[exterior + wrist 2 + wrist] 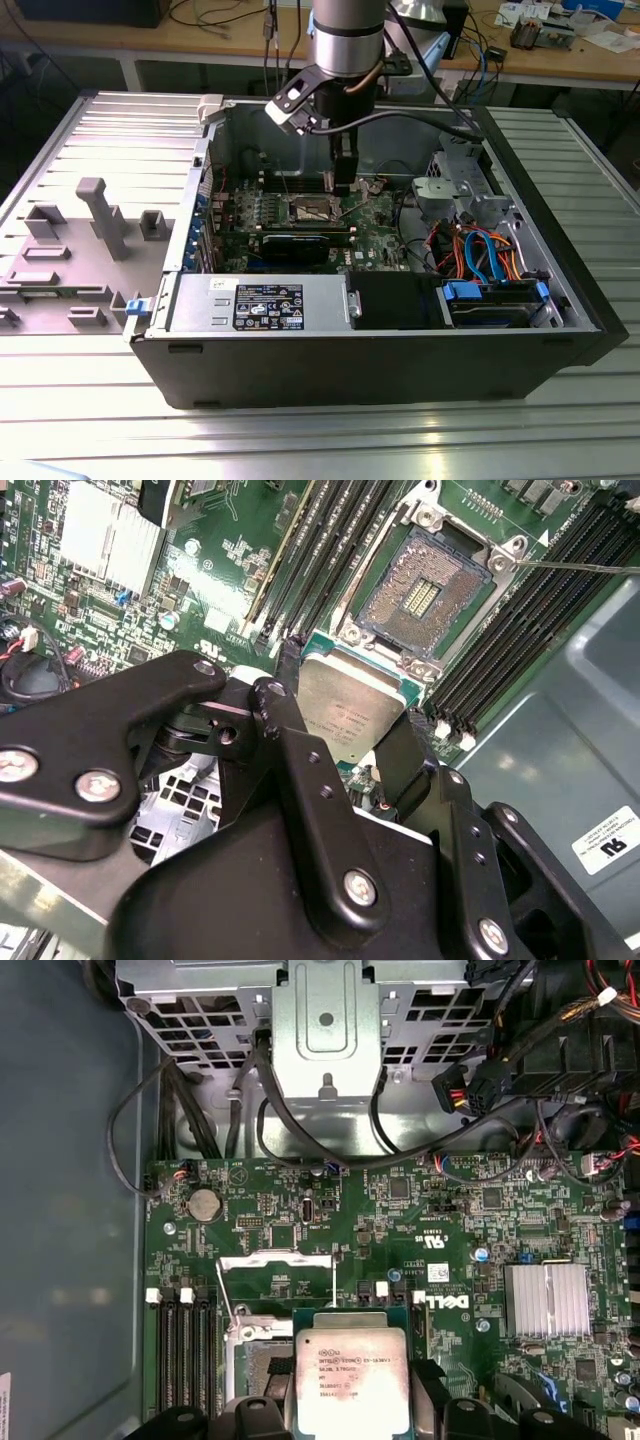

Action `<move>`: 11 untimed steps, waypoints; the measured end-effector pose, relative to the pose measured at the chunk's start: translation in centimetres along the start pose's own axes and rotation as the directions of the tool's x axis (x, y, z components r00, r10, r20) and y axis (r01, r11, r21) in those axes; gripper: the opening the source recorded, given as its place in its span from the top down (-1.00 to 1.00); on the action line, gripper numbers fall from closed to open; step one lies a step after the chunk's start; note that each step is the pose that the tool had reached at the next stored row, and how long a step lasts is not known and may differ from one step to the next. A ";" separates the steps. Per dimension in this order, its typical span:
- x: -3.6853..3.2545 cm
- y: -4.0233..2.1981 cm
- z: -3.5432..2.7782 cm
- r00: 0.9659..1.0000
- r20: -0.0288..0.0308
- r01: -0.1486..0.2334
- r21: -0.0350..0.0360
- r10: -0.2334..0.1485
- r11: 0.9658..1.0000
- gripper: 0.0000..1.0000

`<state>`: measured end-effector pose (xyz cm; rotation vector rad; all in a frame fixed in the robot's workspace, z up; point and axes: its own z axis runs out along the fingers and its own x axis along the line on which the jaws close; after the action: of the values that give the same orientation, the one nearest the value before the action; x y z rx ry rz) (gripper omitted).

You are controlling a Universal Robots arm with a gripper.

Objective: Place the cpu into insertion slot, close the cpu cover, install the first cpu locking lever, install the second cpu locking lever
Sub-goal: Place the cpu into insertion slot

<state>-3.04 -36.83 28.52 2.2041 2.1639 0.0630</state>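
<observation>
My gripper [345,718] is shut on the cpu [340,705], a flat silver-topped chip pinched by its edges between two black fingers [290,695]. The chip hangs a little above the board, beside the insertion slot [425,585], which lies open with its dark pin field bare inside a metal rim. In the first wrist view the cpu [350,1380] covers part of the insertion slot [262,1360], and the cpu cover [275,1257] stands raised behind it. A thin wire locking lever [585,568] sticks out past the socket. In the exterior view the gripper [343,182] reaches down into the case over the slot [312,208].
Long black memory slots [520,640] flank the socket on both sides. A grey drive cage [325,1020] with black cables stands nearby, and a finned heatsink [547,1300] sits on the board. The case walls [190,230] enclose the board; a power supply [260,305] lines the front.
</observation>
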 end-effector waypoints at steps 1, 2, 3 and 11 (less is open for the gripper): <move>0.00 -0.02 0.01 1.000 0.000 0.000 0.000 0.000 1.000 -0.09; 0.00 -0.05 0.02 1.000 0.000 0.000 0.000 0.000 1.000 -0.09; 0.00 -0.07 0.03 1.000 0.000 0.000 0.000 0.000 1.000 -0.09; 0.00 -0.22 0.11 1.000 0.000 0.000 0.000 0.000 1.000 -0.09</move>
<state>-3.25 -36.83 28.39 2.2041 2.1639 0.0629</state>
